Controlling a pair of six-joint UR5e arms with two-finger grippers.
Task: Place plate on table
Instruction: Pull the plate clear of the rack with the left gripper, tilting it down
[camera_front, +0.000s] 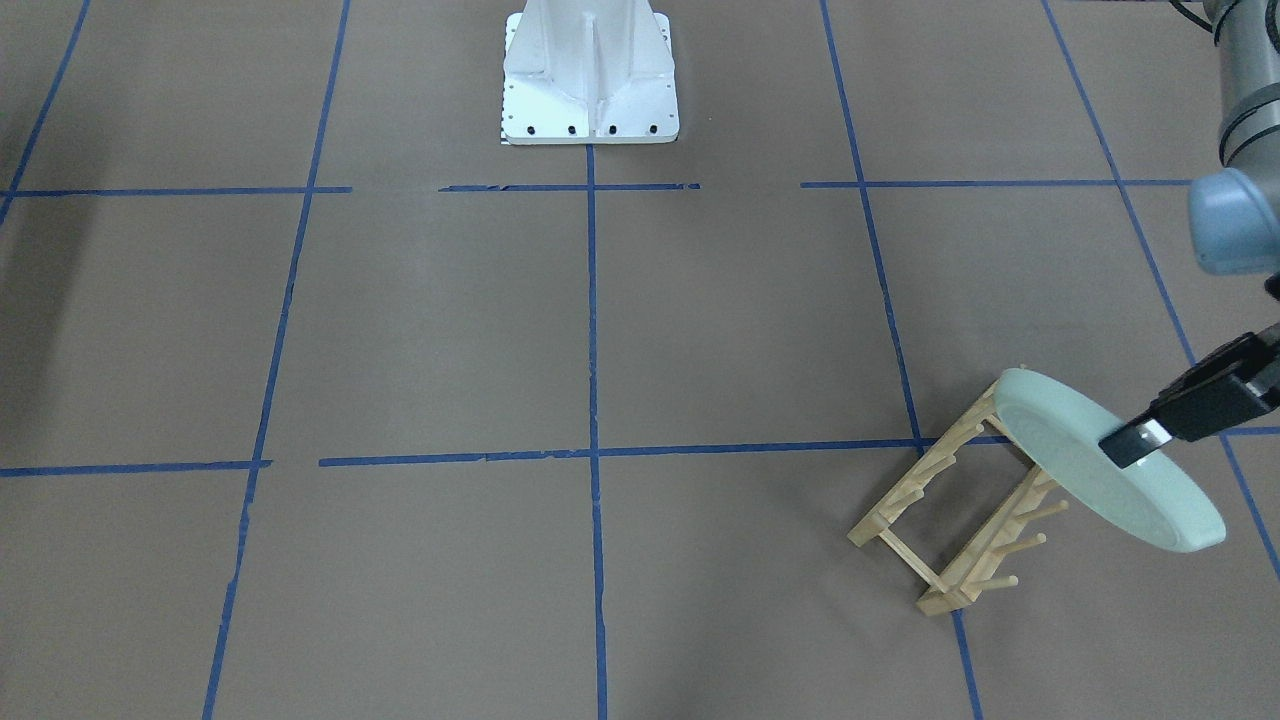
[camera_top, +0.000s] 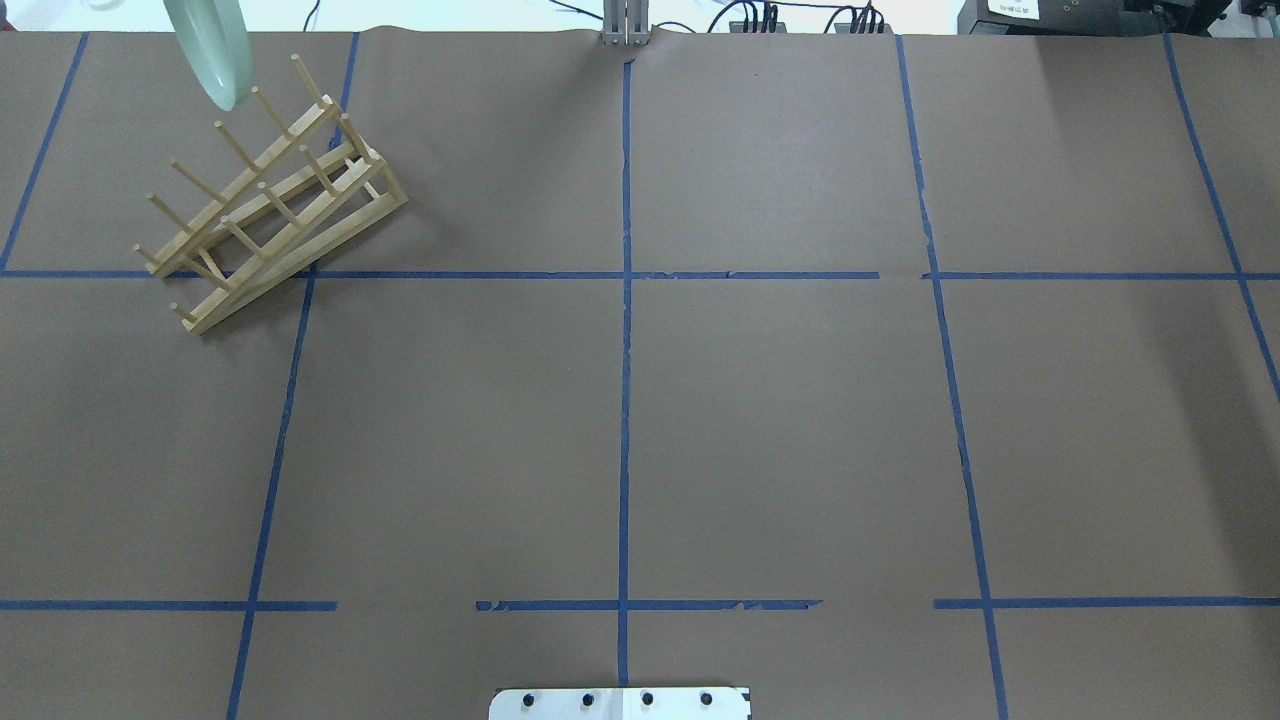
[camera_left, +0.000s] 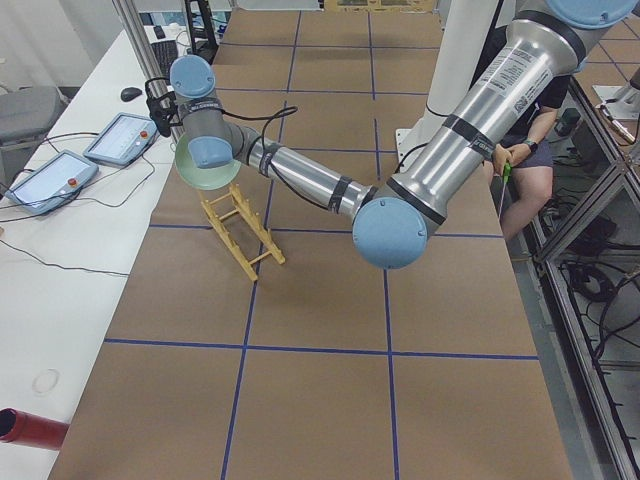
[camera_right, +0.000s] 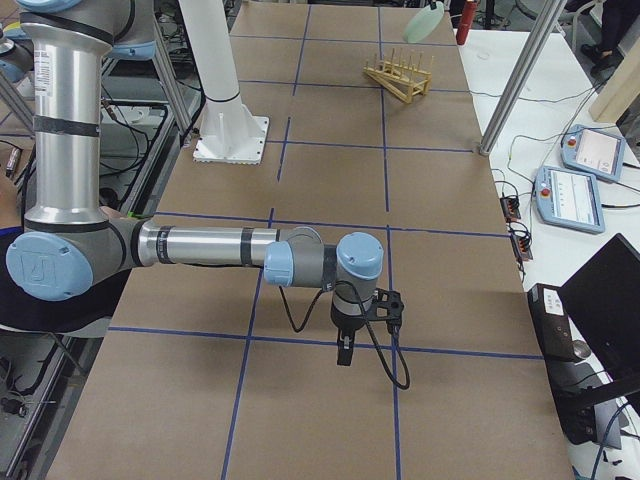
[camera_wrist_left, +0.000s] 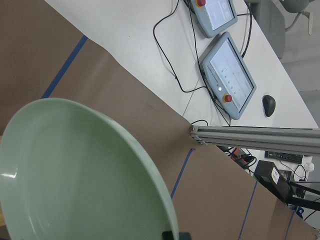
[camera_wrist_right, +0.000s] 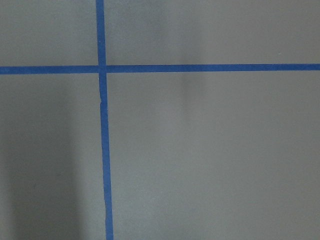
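The pale mint-green plate (camera_front: 1150, 495) hangs tilted on edge just above the end of the wooden peg rack (camera_front: 983, 556), clear of the brown table (camera_front: 700, 320). My left gripper (camera_front: 1128, 448) is shut on the plate's rim, one black finger across its face. The plate also shows at the top left of the overhead view (camera_top: 212, 55), in the exterior left view (camera_left: 205, 172) and fills the left wrist view (camera_wrist_left: 75, 175). My right gripper (camera_right: 343, 352) hangs over bare table far from the plate; I cannot tell whether it is open or shut.
The rack (camera_top: 270, 200) stands on the table's far left corner area. The white robot base (camera_front: 590, 75) is at the near middle. Teach pendants (camera_wrist_left: 227, 75) and cables lie on the white bench beyond the table edge.
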